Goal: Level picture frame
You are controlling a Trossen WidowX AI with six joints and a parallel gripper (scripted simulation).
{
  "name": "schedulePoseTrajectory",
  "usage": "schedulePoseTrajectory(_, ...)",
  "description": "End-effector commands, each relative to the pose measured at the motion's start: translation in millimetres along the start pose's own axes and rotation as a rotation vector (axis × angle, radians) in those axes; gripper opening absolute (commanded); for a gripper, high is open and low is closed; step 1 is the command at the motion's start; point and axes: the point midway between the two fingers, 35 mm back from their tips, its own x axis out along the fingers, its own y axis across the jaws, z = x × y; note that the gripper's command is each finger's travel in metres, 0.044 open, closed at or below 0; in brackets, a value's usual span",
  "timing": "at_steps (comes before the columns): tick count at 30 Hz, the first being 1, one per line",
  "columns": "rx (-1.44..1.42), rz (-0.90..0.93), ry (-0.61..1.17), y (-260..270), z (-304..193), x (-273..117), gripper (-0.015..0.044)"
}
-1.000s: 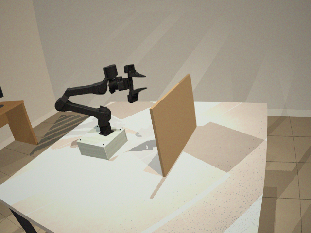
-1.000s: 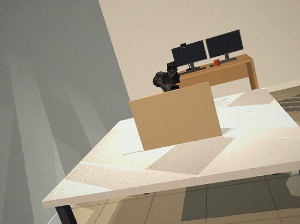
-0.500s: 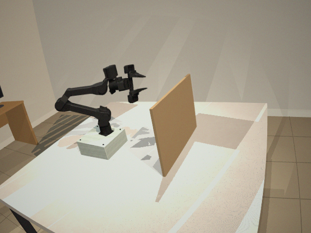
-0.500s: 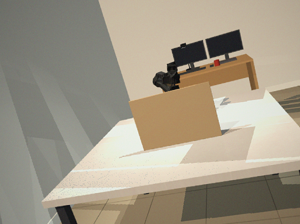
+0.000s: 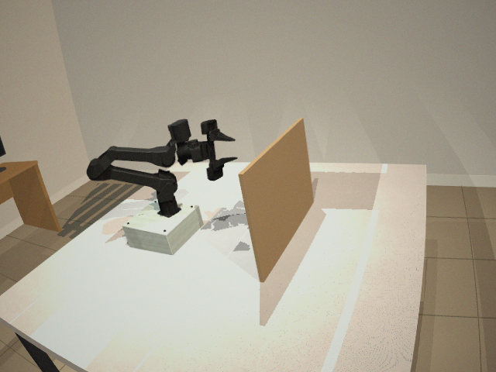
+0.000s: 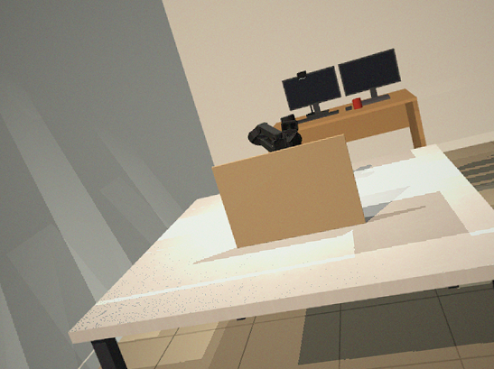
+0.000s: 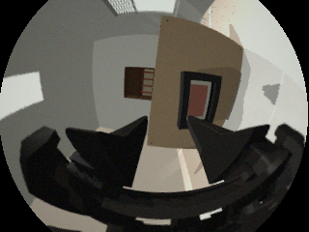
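The picture frame point(image 7: 183, 97), black with a pale inner border and a red picture, hangs on the near face of the upright brown board point(image 5: 280, 200) point(image 6: 286, 196) point(image 7: 169, 63). Its lower right part is behind the right finger in the wrist view. The lens distorts this view, so I cannot tell its exact tilt. The screw and notched strip are hidden. My gripper point(image 5: 235, 149) point(image 7: 168, 119) is open with nothing between the fingers. It stands in front of the board, apart from it. In the exterior view the board hides the frame and the lower finger.
The board stands on the pale table point(image 5: 200, 312) point(image 6: 297, 283). The arm's base block point(image 5: 148, 238) is on the side of the board where the gripper is. A desk point(image 6: 371, 125) with two monitors and a red cup point(image 6: 356, 103) stands beyond the table.
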Motion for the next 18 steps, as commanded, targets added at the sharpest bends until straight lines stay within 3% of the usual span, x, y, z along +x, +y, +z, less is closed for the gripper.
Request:
schedulePoseTrajectory(1,-0.003,0.000,-0.004,-1.5,0.2,-0.4,0.0260)
schedulePoseTrajectory(18,-0.003,0.002,-0.004,-4.7,-5.3,14.2,0.0260)
